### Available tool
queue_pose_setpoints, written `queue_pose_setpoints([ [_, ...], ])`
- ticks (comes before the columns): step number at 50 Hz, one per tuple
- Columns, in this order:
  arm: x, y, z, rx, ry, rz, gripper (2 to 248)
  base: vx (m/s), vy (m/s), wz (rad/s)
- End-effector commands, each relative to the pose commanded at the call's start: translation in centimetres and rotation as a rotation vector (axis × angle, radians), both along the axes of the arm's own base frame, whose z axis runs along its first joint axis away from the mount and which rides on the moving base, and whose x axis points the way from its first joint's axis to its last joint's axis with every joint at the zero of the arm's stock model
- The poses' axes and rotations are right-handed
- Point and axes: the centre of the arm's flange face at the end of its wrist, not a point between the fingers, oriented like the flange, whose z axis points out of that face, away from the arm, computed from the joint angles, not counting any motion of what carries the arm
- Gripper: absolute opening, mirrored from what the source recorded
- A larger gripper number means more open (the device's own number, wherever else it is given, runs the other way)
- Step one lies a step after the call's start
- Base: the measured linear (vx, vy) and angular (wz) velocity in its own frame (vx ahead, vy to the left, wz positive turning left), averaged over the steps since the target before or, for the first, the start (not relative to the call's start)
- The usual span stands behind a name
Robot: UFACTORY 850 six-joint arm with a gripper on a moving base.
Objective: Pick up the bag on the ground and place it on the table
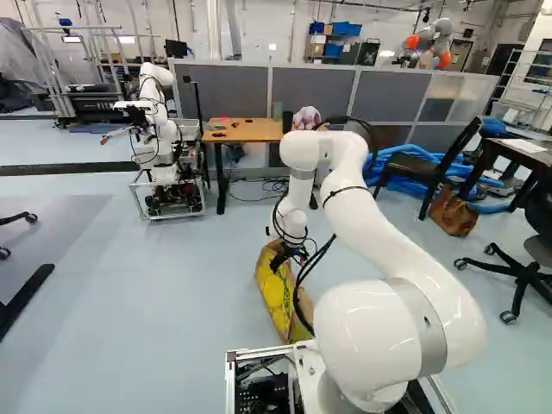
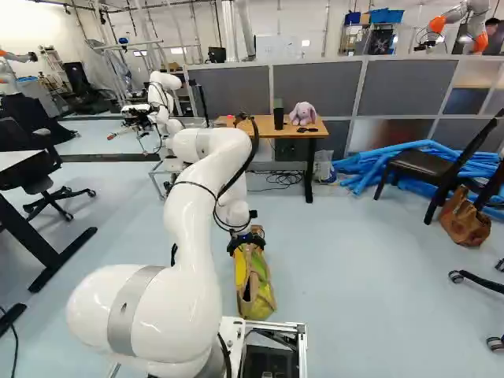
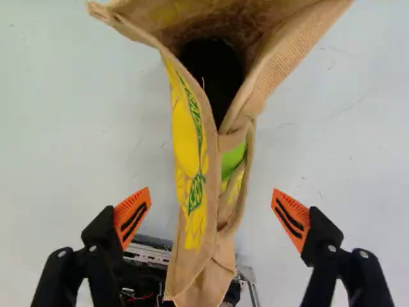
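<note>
jute, or something as coarse, makes up the bag (image 3: 195,185), printed yellow and green; it stands on the floor close ahead of the base, near twelve o'clock. it looks soft and light, likely to buckle rather than break, though its dark mouth (image 3: 214,70) hides any load. the weave should grip well against the orange pads (image 3: 132,217). the gripper (image 3: 212,208) hangs over it with jaws wide apart, one at each flank and touching neither — nothing is clamped. the best hold is probably the narrow stretch between the fingers, where both side walls run close together; closing there should pinch both layers, while catching one wall alone could let the bag twist and sag. at six o'clock from the bag the base frame (image 2: 283,325) sits very near, so a straight lift seems wiser than a drag. bare floor lies at three and nine o'clock of it. beyond, near twelve, the wooden table (image 1: 250,136) needs the bag's bottom raised well over its front edge. the plush toy (image 2: 302,114) and dark upright box (image 2: 278,114) take the one o'clock part; a white robot (image 2: 161,98) stands toward eleven — room there looks tighter.
</note>
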Motion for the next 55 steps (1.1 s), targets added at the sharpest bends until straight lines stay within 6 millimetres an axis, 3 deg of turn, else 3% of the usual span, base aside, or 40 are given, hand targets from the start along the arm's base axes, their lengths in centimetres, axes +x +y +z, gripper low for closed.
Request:
queue_pose_setpoints([
  [55,0.3,0.0,-8.4,0.000,0.021,0.000,247,0.000,0.000,0.000],
])
